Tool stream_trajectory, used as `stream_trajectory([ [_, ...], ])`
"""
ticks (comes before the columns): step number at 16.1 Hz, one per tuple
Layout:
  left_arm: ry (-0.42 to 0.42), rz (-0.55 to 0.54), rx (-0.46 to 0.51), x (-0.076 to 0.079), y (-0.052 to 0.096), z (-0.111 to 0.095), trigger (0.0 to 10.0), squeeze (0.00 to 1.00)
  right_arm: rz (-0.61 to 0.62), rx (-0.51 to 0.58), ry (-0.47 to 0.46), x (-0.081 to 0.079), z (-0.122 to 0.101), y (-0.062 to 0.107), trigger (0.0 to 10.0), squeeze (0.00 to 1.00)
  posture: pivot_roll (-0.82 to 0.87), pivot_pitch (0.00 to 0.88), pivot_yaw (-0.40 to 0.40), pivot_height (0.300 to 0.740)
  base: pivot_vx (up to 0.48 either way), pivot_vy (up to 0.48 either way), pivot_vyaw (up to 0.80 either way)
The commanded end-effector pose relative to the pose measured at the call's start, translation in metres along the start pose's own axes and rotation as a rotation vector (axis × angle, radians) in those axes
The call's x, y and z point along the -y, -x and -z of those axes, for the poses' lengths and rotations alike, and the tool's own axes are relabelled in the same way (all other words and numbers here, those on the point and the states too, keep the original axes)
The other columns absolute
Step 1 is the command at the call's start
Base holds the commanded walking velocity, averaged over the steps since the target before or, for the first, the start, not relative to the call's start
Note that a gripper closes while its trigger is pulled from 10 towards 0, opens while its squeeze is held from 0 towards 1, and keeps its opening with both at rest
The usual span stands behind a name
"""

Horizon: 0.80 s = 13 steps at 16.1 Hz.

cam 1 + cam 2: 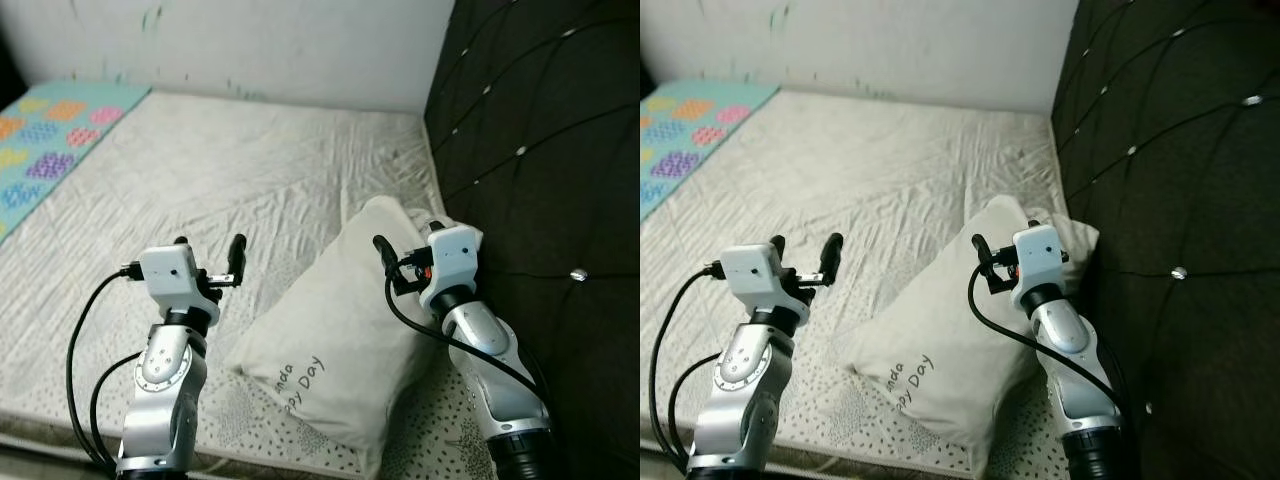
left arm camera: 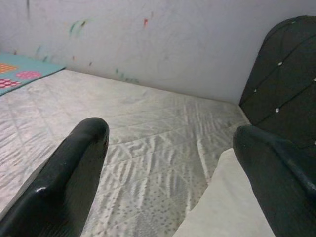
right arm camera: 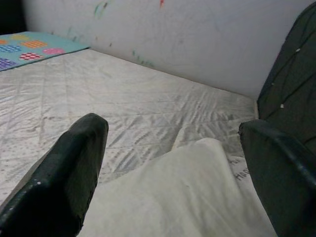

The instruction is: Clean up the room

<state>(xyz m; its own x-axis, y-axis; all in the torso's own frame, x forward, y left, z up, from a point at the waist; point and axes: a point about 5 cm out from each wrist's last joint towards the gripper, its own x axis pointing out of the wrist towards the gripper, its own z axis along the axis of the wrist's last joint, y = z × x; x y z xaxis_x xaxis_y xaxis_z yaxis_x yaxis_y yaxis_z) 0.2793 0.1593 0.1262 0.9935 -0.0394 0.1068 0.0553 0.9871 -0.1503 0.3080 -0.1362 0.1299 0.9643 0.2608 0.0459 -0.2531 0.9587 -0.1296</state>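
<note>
A beige pillow (image 1: 335, 340) with printed lettering lies at the near right of the bare mattress (image 1: 230, 170), its far end against the headboard. My right gripper (image 1: 405, 242) hovers over the pillow's far end, open and holding nothing; in the right wrist view the pillow (image 3: 182, 197) lies below its spread fingers (image 3: 64, 173). Left of the pillow, my left gripper (image 1: 210, 250) is raised above the mattress, also open and holding nothing. The left wrist view catches the pillow's edge (image 2: 222, 207) between its fingers (image 2: 69, 173).
A dark tufted headboard (image 1: 540, 150) rises along the right. A white wall (image 1: 250, 40) with small colour marks closes the far side. A teal patterned blanket (image 1: 45, 135) lies at the far left of the mattress. The mattress's near edge (image 1: 60, 430) runs by my arms.
</note>
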Motion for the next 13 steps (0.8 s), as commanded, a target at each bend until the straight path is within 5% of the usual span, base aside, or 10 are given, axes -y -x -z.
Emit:
stream_trajectory([
  [1,-0.002,0.000,-0.017,0.0002,0.0002,0.0028,10.0,0.00,-0.001,-0.001,0.006,0.0006,0.0000,0.0002,10.0,0.00,-0.19,0.000,-0.010,0.740,0.000,0.000,0.00],
  [13,0.025,-0.002,-0.072,0.0007,0.0012,0.0094,10.0,0.00,-0.022,-0.034,0.020,0.0024,0.0045,-0.0024,10.0,0.00,-0.19,0.000,-0.014,0.740,0.000,0.000,0.00],
])
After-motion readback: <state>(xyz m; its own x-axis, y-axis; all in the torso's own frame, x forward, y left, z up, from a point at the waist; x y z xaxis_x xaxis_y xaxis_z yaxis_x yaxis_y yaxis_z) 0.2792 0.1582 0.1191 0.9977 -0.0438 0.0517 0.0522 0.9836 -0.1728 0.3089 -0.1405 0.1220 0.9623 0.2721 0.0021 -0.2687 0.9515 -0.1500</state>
